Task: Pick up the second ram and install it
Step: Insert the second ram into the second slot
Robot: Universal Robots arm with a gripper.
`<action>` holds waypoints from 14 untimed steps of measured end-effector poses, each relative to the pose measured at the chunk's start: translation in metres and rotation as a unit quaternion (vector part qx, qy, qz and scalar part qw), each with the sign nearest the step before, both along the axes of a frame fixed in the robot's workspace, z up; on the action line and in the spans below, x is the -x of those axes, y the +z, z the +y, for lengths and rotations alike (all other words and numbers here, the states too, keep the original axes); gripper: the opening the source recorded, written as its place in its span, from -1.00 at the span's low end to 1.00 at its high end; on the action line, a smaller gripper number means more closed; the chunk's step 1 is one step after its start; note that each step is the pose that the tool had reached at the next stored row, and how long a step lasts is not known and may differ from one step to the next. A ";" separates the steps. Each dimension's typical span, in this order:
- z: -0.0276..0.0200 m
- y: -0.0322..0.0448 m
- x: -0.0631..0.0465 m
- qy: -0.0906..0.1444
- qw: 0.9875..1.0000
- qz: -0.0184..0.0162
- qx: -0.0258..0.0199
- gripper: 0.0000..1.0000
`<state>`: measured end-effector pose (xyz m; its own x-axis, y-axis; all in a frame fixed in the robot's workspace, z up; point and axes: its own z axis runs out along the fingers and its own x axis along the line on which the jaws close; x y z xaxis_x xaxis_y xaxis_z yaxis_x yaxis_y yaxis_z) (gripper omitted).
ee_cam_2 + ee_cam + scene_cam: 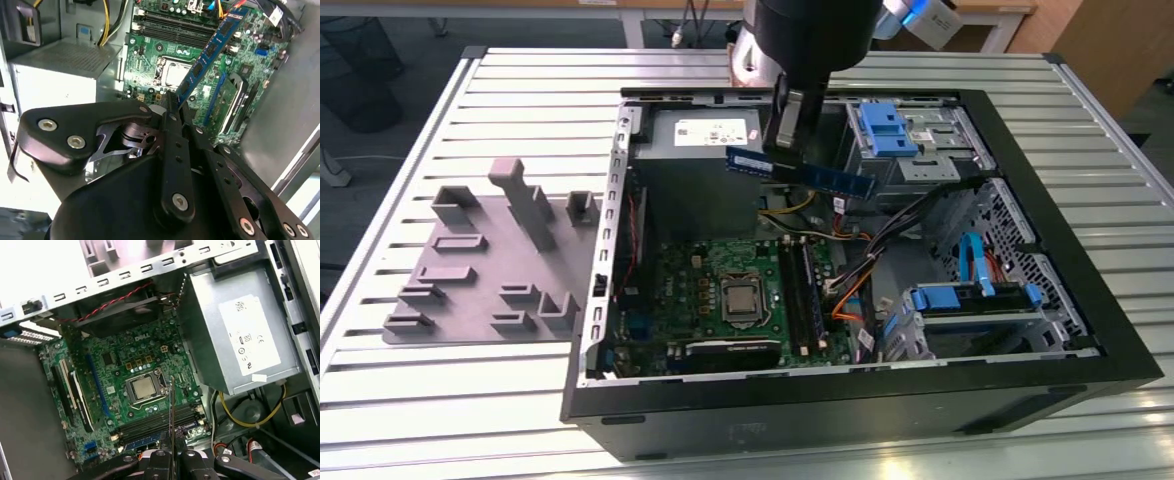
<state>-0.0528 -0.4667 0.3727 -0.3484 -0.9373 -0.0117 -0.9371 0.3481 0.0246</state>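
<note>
My gripper [783, 146] is shut on the second ram [817, 174], a slim blue stick with dark chips and a small white label. It hangs level in the air above the open computer case, over the power supply and cables. The green motherboard [720, 290] with its long dark memory slots [801, 290] lies lower down, toward the case's near side. In the second wrist view the ram [210, 50] juts out from the shut fingers [170, 107] over the motherboard [150, 65]. In the first wrist view the ram [171, 410] shows edge-on above the slots [150, 426].
A gray holder tray [494, 260] lies on the slatted table at the exterior view's left of the case. Inside the case are a gray power supply [240, 335], yellow and black cable bundles [854, 225], blue drive brackets [974, 295] and the black case walls [1067, 230].
</note>
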 end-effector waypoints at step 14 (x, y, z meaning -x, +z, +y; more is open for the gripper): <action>0.0001 -0.0035 0.000 -0.139 0.990 0.000 0.000 -0.72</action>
<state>-0.0528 -0.4666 0.3692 -0.5933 -0.8049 -0.0117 -0.8049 0.5929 0.0246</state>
